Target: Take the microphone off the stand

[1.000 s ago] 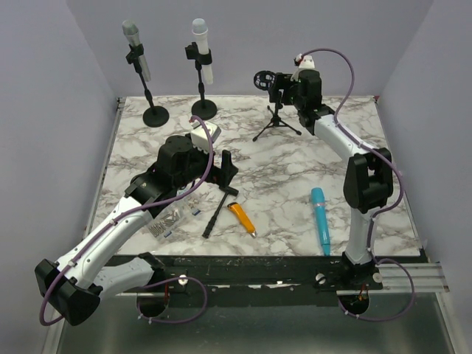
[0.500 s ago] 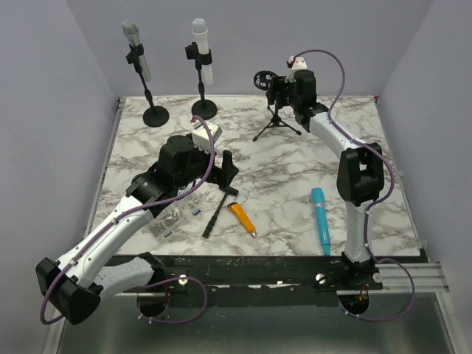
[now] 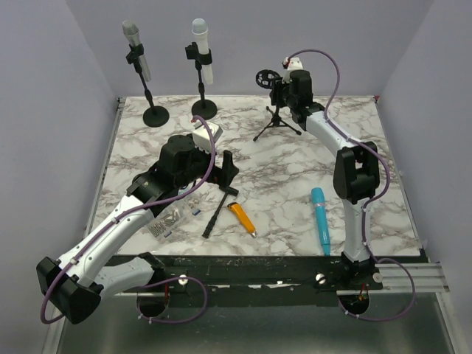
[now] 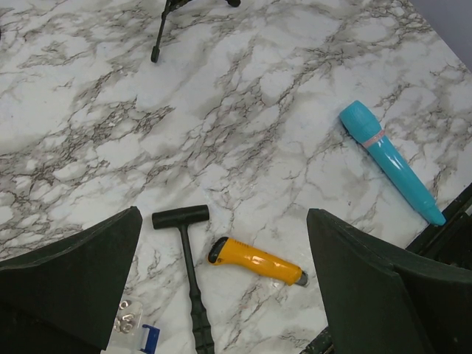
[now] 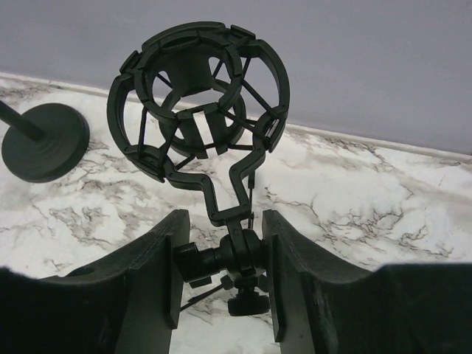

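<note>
Far left, a grey mic (image 3: 131, 33) and a white mic (image 3: 200, 29) sit clipped in stands (image 3: 155, 116). The left end effector (image 4: 221, 258) hangs spread over hammer (image 4: 181, 217) and knife (image 4: 254, 262). The right end effector (image 5: 223, 259) seems to pinch the empty mount (image 5: 195, 35) at its knuckle; pulling there could topple the tripod (image 3: 276, 122) and free no mic. A blue mic (image 3: 320, 217) lies on the counter (image 4: 295, 110), near right. The right wrist view hides the tripod's feet
</note>
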Available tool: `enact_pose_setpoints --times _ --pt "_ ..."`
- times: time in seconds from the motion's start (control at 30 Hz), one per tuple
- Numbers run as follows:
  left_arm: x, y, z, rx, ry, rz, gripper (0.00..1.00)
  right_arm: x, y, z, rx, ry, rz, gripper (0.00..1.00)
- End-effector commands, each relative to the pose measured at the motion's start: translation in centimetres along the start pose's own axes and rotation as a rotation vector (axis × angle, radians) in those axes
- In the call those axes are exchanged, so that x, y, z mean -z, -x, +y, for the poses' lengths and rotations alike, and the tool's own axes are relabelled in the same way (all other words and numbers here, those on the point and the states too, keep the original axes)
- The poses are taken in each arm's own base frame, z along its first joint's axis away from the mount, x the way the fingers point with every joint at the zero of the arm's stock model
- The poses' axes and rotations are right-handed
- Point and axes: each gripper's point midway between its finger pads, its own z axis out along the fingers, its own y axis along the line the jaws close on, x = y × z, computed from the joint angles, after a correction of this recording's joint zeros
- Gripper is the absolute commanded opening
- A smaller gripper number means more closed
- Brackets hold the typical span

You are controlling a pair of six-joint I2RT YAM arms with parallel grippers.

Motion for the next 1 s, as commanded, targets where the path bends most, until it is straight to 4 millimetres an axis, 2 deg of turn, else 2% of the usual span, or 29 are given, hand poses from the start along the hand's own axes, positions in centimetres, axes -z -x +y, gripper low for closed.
enact_pose_setpoints --times 0.0,0.3,0.5,0.77,0.97 --pt "0.0 0.5 0.0 -0.012 0.006 -0.008 0.99 0.0 1.1 -1.0 0.005 -0.067 -0.023 0.29" --pt "0.2 0.6 -0.1 -0.012 0.001 -0.016 0.98 3.1 2.9 -6.2 0.025 -0.364 -0.106 0.01" --pt "0.2 0.6 -0.2 -0.01 -0.003 -0.017 0.99 5.5 4.2 -10.7 0.056 -0.609 -0.184 0.01" --pt "0.0 0.3 -0.2 -0.01 -0.003 -0.006 0.99 7.6 4.4 -20.0 -0.003 -0.853 -0.247 0.01" --pt "-0.5 -0.1 0.0 -0.01 0.006 0.008 0.99 8.3 4.2 -26.6 -0.093 -0.927 -0.283 0.01"
